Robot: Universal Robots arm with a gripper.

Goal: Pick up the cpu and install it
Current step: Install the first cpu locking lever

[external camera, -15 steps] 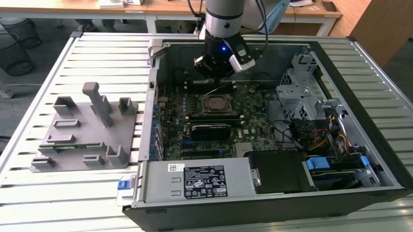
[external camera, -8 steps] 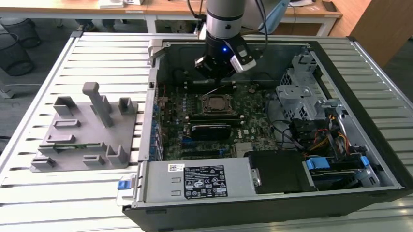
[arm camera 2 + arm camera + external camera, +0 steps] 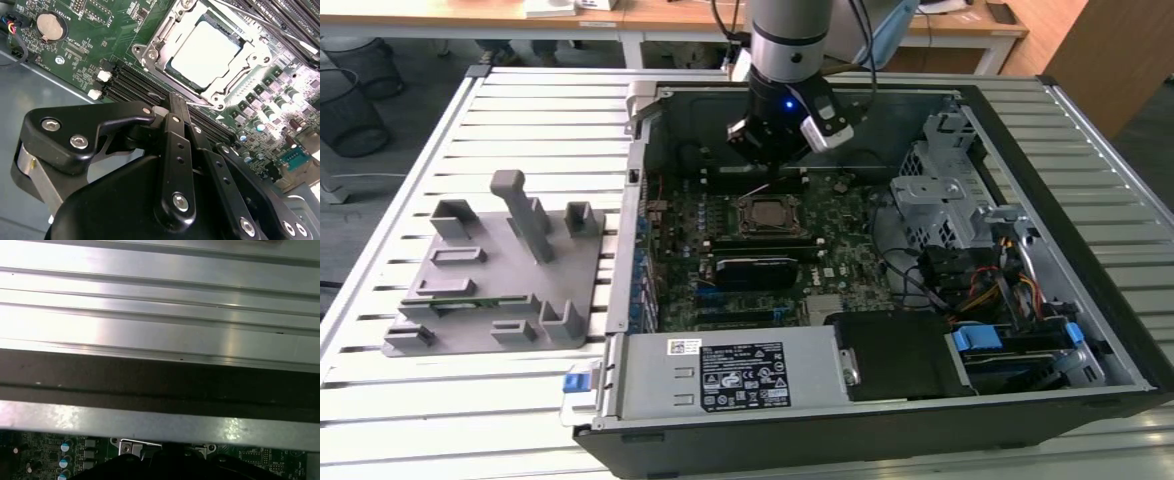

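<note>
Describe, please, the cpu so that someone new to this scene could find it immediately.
Start at the open computer case on the slatted table, and find the green motherboard inside. Near its middle sits a square metal socket frame; the cpu is the flat, silvery-grey square lying within it, paler and plainer than the surrounding board components.

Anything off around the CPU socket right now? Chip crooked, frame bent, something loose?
Nothing stands out. In the second wrist view the cpu lies flat and square inside the socket frame, no corner raised. The gripper is above the memory slots beside it, holding nothing.
</note>
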